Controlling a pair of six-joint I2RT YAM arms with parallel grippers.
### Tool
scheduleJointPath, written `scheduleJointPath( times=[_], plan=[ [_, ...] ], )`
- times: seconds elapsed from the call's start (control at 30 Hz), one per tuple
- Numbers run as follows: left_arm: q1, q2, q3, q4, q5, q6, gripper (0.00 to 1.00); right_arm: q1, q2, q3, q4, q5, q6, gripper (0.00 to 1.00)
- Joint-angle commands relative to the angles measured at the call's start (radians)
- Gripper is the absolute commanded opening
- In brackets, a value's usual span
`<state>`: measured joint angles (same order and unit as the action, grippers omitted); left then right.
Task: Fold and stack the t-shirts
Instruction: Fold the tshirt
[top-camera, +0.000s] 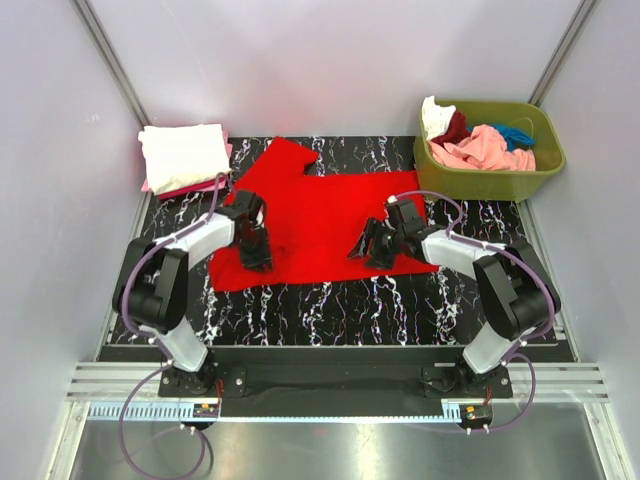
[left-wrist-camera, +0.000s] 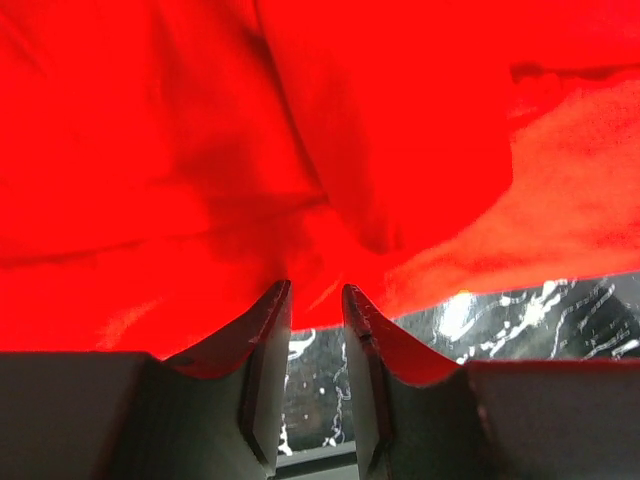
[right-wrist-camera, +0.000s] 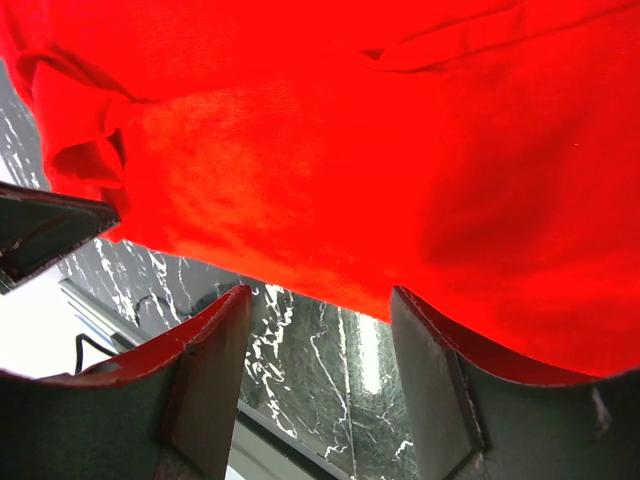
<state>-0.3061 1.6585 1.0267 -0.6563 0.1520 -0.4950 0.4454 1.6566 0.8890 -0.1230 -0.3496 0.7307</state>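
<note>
The bright red t-shirt lies spread on the black marbled table, one sleeve pointing to the far left. My left gripper is at its near left edge. In the left wrist view its jaws are narrow, with the red cloth just beyond the tips and bare table between them. My right gripper is at the near right edge. Its jaws are open, and the cloth's hem lies just at the tips with bare table between the fingers. A folded cream-white t-shirt lies on a pink one at the far left.
An olive-green bin at the far right holds pink, dark red, teal and white cloth. Grey walls close in the table on three sides. Bare marbled table lies between the shirt and the arm bases.
</note>
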Motion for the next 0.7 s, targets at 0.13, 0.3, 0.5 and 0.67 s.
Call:
scheduleJointPath(
  times=[0.13,0.3,0.5,0.67],
  plan=[
    [-0.001,0.119,0.185,-0.011,-0.09,0.061,0.31,0.01,0.034,0.019,0.057,0.014,-0.004,0.65],
    [0.021,0.22,0.365,-0.078,-0.123,0.11,0.31,0.009,0.029,0.004,0.075,0.011,-0.002,0.65],
    [0.096,0.47,0.905,-0.287,-0.187,0.187,0.27,0.01,0.029,-0.001,0.089,0.004,-0.01,0.65],
    [0.099,0.469,1.162,-0.376,-0.223,0.188,0.4,0.01,0.028,-0.004,0.095,-0.002,-0.013,0.66]
  ],
)
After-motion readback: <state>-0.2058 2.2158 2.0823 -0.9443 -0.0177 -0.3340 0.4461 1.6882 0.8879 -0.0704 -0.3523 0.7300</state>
